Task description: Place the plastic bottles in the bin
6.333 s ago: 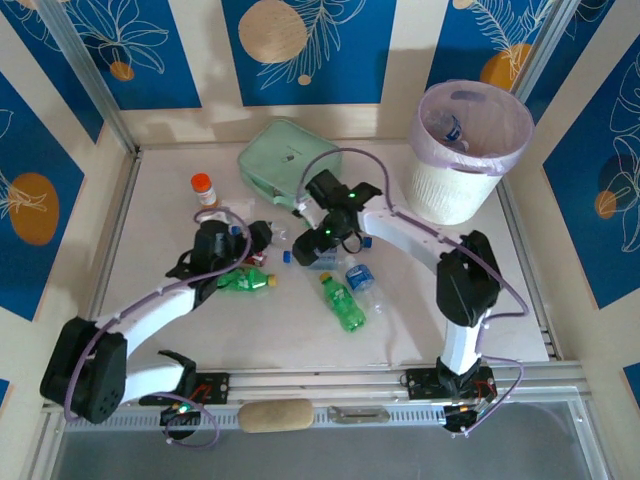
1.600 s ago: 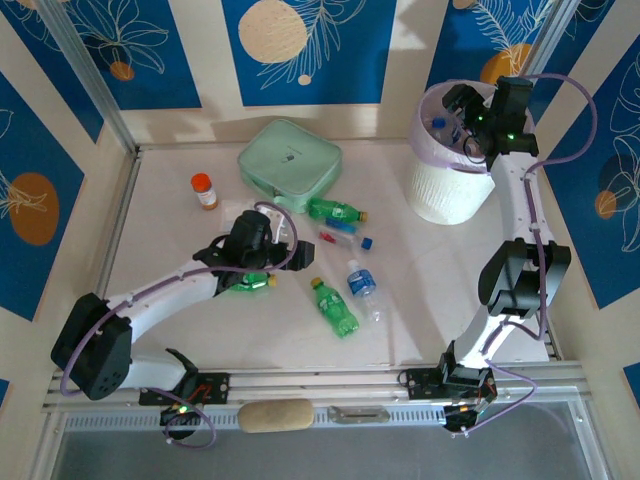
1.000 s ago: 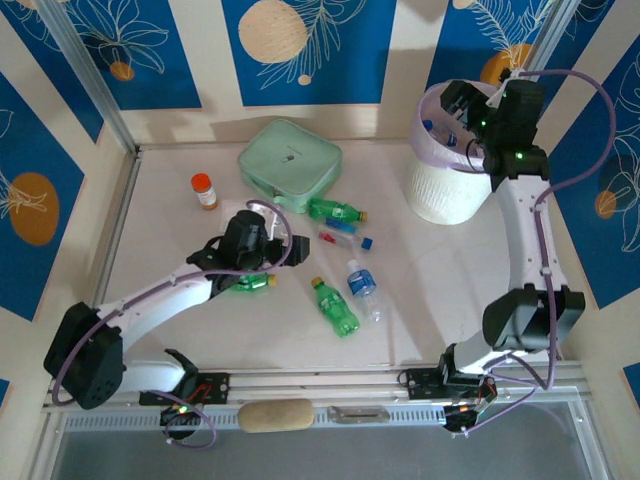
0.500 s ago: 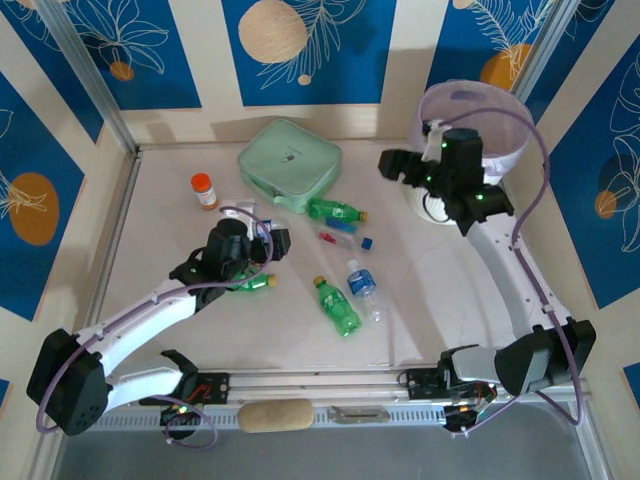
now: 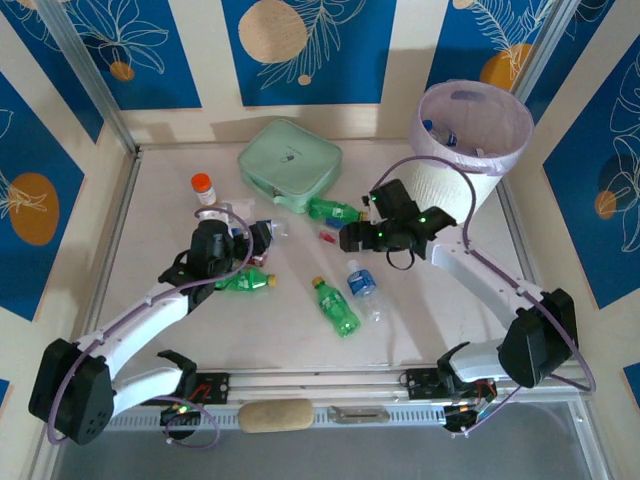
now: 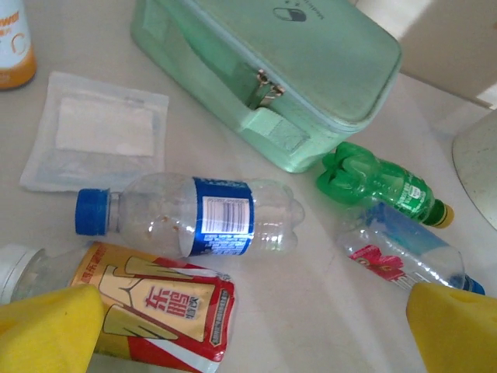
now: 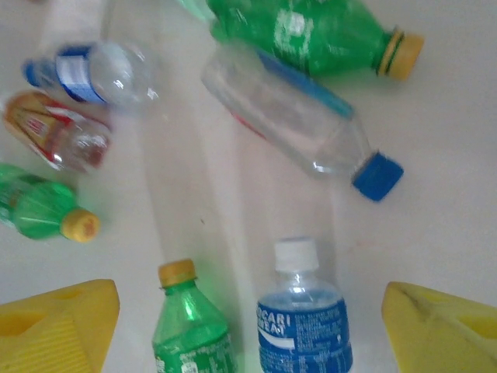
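Swung down from the bin (image 5: 445, 190), where it hung a second ago, the right hand (image 5: 365, 218) now is over the middle of the worktop (image 5: 450, 300). The left hand (image 5: 252, 237) has shifted only slightly, back toward the left edge. The bin stands at the far right corner, with a few bottles (image 5: 440, 130) lying inside it.

Seen from the right wrist, the right hand is open, its yellow fingertips (image 7: 58, 326) spread wide. A Pocari Sweat bottle (image 7: 301, 322) and a yellow-capped green bottle (image 7: 189, 334) lie side by side between them, caps pointing away. Just beyond lies a clear blue-capped bottle (image 7: 295, 124), slanted across the worktop.

The left hand is open too, with its yellow fingertips (image 6: 46, 326) far apart. Nearest it is a red-and-yellow-labelled bottle (image 6: 155, 311) on its side. Just beyond lies a blue-labelled bottle (image 6: 194, 221), clear, with a blue cap. Further right, a crumpled green bottle (image 6: 377, 183) lies just beside the mint-green pouch (image 6: 272, 70), which sits toward the far edge. An orange-capped pill bottle (image 5: 203, 188) stands upright left of the pouch.
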Robot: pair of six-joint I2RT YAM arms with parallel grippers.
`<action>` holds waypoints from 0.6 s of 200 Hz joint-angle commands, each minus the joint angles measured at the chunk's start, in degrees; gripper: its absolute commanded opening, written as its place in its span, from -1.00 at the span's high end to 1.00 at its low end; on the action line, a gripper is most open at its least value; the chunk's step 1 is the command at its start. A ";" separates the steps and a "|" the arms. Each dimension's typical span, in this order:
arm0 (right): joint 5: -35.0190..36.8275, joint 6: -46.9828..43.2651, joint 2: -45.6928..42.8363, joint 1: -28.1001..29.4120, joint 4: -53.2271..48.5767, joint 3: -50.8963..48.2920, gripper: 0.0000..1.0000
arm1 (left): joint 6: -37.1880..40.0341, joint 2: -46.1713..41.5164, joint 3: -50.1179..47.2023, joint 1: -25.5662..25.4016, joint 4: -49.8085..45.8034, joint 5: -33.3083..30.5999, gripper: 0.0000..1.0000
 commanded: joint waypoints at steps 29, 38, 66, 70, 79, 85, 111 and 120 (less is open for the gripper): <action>9.95 6.00 2.85 6.27 -9.80 -3.01 -0.79 | -3.73 -1.60 -1.89 2.64 2.81 3.44 -0.99; 9.66 6.72 3.06 6.82 -10.28 -4.05 -0.79 | -3.85 -1.36 -1.89 2.80 3.11 3.70 -0.99; 7.20 8.37 3.84 7.88 -9.78 -7.72 -0.78 | -4.67 0.02 -1.89 2.80 4.50 4.80 -0.99; 6.99 8.72 4.04 8.08 -9.49 -8.25 -0.78 | -4.86 0.24 -1.89 2.80 4.69 4.96 -0.99; 6.16 8.96 4.56 8.25 -8.56 -9.35 -0.77 | -5.13 0.68 -1.94 2.78 5.12 5.40 -0.99; 5.53 9.08 4.96 8.37 -7.73 -9.97 -0.77 | -5.36 0.95 -1.92 2.79 5.35 5.69 -1.00; 2.99 9.42 7.86 9.10 -3.66 -11.90 -0.74 | -5.67 1.50 -1.87 2.79 5.67 6.34 -0.99; 2.81 9.54 9.35 9.36 -2.66 -12.08 -0.73 | -5.65 1.35 -1.93 2.80 5.61 6.30 -0.99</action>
